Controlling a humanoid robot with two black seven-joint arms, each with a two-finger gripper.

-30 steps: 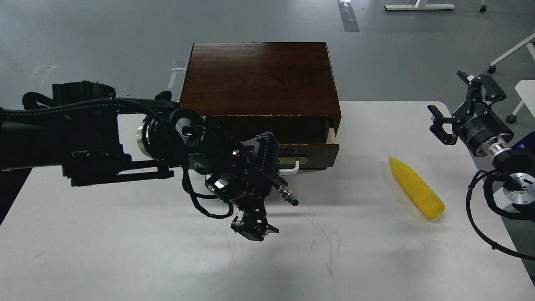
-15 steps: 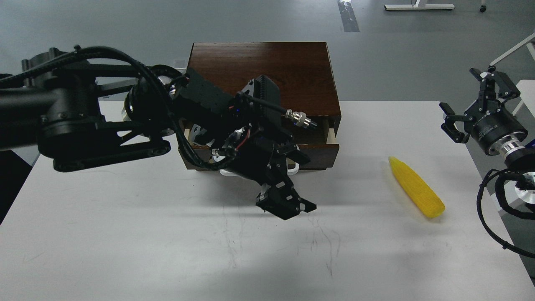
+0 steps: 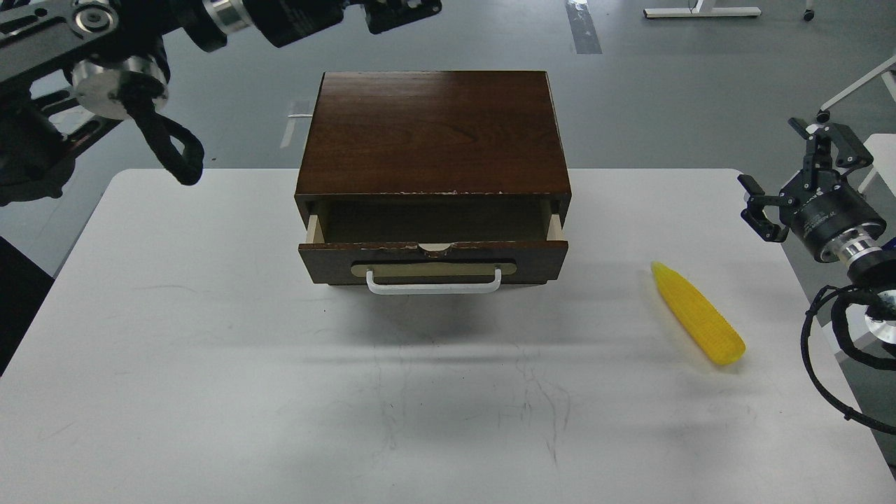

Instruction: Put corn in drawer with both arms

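The yellow corn [image 3: 696,311] lies on the white table [image 3: 210,364] at the right, pointed end towards the back. The dark brown drawer [image 3: 432,257] of the wooden cabinet [image 3: 434,133] stands pulled out a little, its white handle [image 3: 434,285] facing me and its inside showing nothing. My left arm is raised at the top left; its gripper [image 3: 400,10] is cut by the frame's top edge, far above and behind the cabinet. My right gripper [image 3: 778,162] hangs open and empty at the right edge, behind and to the right of the corn.
The cabinet stands at the back middle of the table. My right arm's cable loop [image 3: 815,350] hangs off the table's right edge. Grey floor lies behind, with white furniture legs [image 3: 854,87] at the far right.
My left arm has swung up and away from in front of the drawer to the top left, uncovering the drawer front. The drawer stays slightly open. My right gripper has barely moved.
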